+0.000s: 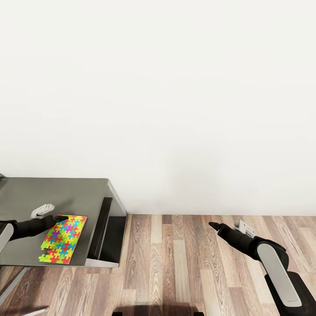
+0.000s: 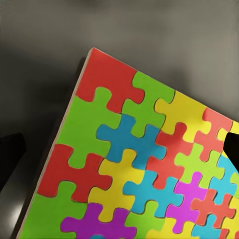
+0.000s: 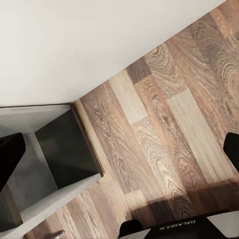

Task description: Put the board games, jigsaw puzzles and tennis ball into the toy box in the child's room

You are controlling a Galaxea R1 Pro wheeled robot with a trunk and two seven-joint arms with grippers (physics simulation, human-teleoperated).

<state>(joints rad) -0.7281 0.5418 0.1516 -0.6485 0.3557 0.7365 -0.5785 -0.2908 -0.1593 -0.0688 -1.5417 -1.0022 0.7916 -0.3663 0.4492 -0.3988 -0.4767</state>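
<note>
A jigsaw puzzle point(image 1: 63, 239), a flat sheet of bright yellow, pink, green and blue pieces, lies near the front right corner of the table point(image 1: 52, 193). My left gripper point(image 1: 61, 218) is open and hovers at the puzzle's far edge. In the left wrist view the puzzle point(image 2: 144, 164) spreads out close below, with one dark finger point(image 2: 11, 159) at each side of the picture. My right gripper point(image 1: 214, 226) is open and empty, held above the wood floor well to the right of the table.
The table's dark side panel point(image 1: 107, 232) faces the plank floor point(image 1: 175, 263); the right wrist view shows that same table end point(image 3: 64, 154). A plain white wall point(image 1: 175, 109) stands right behind the table. A thin table leg point(image 1: 13, 285) slants down at the lower left.
</note>
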